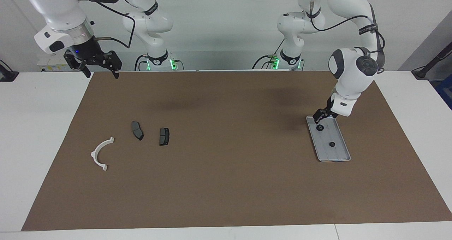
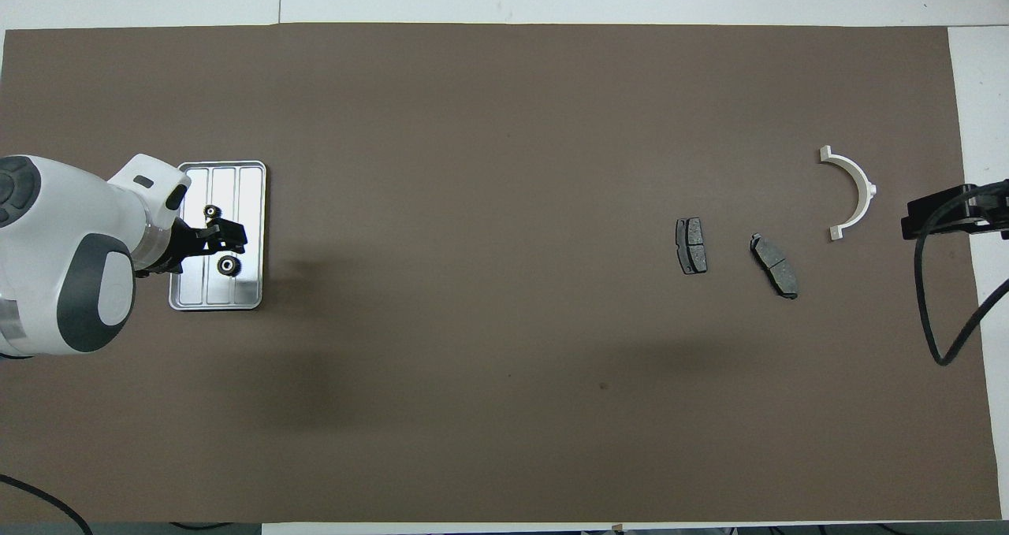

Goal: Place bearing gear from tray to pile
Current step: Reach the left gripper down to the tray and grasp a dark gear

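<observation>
Left gripper [image 1: 319,118], jaws wide, hangs over the tray's [image 1: 339,153] robot-side end with the nearer bearing gear [image 1: 320,128] just below its tips: centre it, descend straight, close gently; right gripper [image 1: 95,64] waits open.

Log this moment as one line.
left gripper open over tray | two gears in tray | right gripper waiting, open
</observation>
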Available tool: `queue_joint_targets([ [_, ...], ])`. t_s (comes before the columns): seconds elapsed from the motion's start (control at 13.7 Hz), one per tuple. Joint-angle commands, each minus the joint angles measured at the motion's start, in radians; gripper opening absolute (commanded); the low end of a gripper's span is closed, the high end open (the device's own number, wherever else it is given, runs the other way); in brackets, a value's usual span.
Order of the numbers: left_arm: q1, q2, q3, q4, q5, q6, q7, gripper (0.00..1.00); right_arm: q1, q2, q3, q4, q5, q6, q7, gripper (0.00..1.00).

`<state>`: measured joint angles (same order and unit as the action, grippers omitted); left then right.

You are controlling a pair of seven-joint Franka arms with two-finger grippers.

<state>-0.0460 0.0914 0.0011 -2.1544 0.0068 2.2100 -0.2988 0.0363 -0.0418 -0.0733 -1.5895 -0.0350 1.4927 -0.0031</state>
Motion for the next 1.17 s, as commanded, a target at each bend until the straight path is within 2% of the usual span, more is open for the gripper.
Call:
queue_joint_targets([
  [0.0,0.004,0.033,0.007,-0.018,0.019,0.062,0.012,0.97,-0.009,-0.023,0.004,-0.024,0.006,0.003,0.006,1.00],
  [0.15,0.008,0.047,0.007,-0.018,0.019,0.071,0.023,0.95,-0.009,-0.023,0.004,-0.024,0.006,0.001,0.005,1.00],
  [0.29,0.009,0.059,0.005,-0.025,0.019,0.085,0.026,0.88,-0.009,-0.023,0.004,-0.024,0.006,0.000,0.005,1.00],
  [0.58,0.009,0.076,0.007,-0.062,0.019,0.131,0.029,0.84,-0.009,-0.023,0.004,-0.023,0.006,-0.002,0.002,1.00],
  [1.09,0.011,0.090,0.005,-0.062,0.019,0.138,0.065,0.77,-0.009,-0.023,0.004,-0.024,0.006,0.001,0.002,1.00],
])
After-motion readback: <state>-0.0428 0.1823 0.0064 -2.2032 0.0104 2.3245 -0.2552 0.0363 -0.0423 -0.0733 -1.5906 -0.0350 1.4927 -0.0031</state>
